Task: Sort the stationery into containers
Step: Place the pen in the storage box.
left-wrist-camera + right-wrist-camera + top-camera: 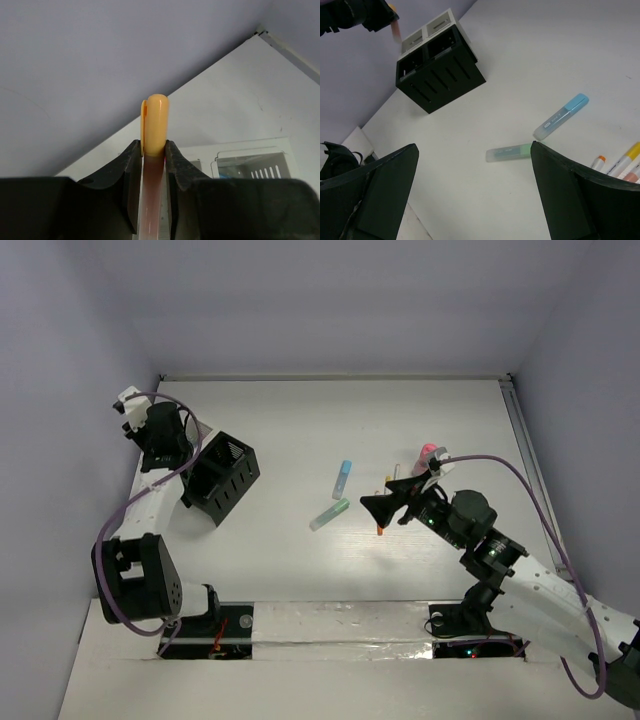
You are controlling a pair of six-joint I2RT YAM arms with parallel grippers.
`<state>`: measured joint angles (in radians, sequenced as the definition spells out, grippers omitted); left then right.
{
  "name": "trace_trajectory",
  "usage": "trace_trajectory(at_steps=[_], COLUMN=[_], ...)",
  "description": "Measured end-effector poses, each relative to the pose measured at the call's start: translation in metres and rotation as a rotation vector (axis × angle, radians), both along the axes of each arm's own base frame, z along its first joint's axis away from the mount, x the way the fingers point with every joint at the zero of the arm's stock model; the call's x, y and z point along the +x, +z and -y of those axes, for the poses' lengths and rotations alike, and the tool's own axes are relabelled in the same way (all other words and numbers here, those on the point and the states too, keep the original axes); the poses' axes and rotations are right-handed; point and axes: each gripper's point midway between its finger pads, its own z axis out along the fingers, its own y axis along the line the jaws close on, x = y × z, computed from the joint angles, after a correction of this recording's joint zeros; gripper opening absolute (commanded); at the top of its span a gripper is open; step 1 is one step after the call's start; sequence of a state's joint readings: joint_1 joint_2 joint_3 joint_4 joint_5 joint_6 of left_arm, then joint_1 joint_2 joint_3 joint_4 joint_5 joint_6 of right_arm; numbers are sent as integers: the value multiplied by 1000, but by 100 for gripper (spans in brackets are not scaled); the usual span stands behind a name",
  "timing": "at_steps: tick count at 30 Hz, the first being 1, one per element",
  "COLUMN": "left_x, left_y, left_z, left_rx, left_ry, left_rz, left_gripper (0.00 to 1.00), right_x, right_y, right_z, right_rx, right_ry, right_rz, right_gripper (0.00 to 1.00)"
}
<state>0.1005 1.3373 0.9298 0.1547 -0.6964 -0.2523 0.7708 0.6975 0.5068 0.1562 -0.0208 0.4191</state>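
Observation:
My left gripper point(153, 150) is shut on a thin pen with an orange cap point(154, 122) and holds it in the air. In the top view it point(183, 443) hangs just left of the black slotted organiser point(222, 478). My right gripper point(474, 146) is open and empty, hovering over the table near a green marker point(512, 152) and a blue marker point(561, 116). In the top view the right gripper point(385, 506) is right of the green marker point(329, 514) and blue marker point(342, 479). A pink marker point(428, 453) and thin pens point(620, 162) lie by it.
Two white compartments are at the back of the black organiser point(440, 70), towards the left wall; they also show in the left wrist view point(250, 165). The table's right edge has a metal rail point(525, 440).

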Motion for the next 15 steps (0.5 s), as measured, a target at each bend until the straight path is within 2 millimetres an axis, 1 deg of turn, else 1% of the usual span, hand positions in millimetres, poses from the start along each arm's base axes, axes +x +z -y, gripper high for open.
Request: trace_trajectory(at_steps=[6,8,15], left_x=[10,12,15], left_y=[-14,-17,-16], left_z=[-5,-6,-7], left_rx=[41,49,64], left_ry=[2,0,-1], left_rz=[-49,-58,-48], left_gripper=[0,2,9], right_x=[0,0,-1], right_y=[-1,-1,-1], right_z=[-1,-1,-2], right_rx=[-3,-3,-3], right_ry=[6,7,14], right_rz=[-3,-3,-3], right_gripper=[100,100,100])
